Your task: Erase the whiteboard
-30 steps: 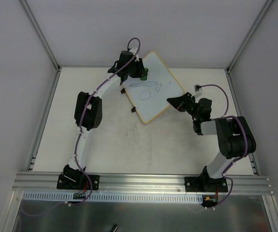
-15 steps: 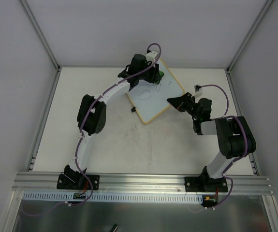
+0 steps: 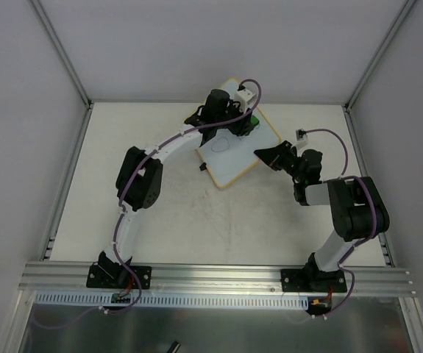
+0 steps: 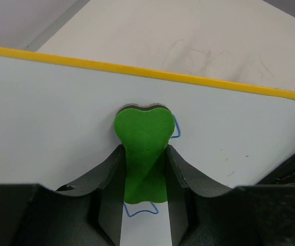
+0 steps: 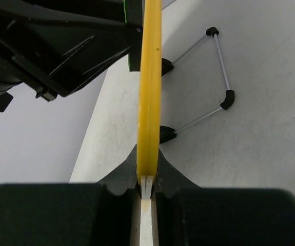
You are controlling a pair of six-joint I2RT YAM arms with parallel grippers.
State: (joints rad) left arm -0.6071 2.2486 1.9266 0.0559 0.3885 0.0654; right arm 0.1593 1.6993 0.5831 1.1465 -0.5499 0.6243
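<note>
The whiteboard (image 3: 233,156), white with a yellow frame, lies slanted at the back middle of the table. A pen oval (image 3: 221,143) remains on it. My left gripper (image 3: 249,120) is over the board's far right part, shut on the green eraser (image 4: 143,146), whose head presses on the white surface (image 4: 50,133). Blue pen lines (image 4: 142,210) show just beside the eraser. My right gripper (image 3: 265,155) is shut on the board's yellow right edge (image 5: 150,77), seen end-on in the right wrist view, with the jaws (image 5: 147,171) clamping it from both sides.
A thin wire stand with black ends (image 5: 218,66) sticks out behind the board, and a black clip (image 3: 203,168) shows at its near left edge. Aluminium rails (image 3: 218,276) run along the near side; posts and grey walls enclose the table.
My left gripper has swept the eraser rightward across the far part of the board, but some scribbles there are still left. The right arm and the board have stayed still.
</note>
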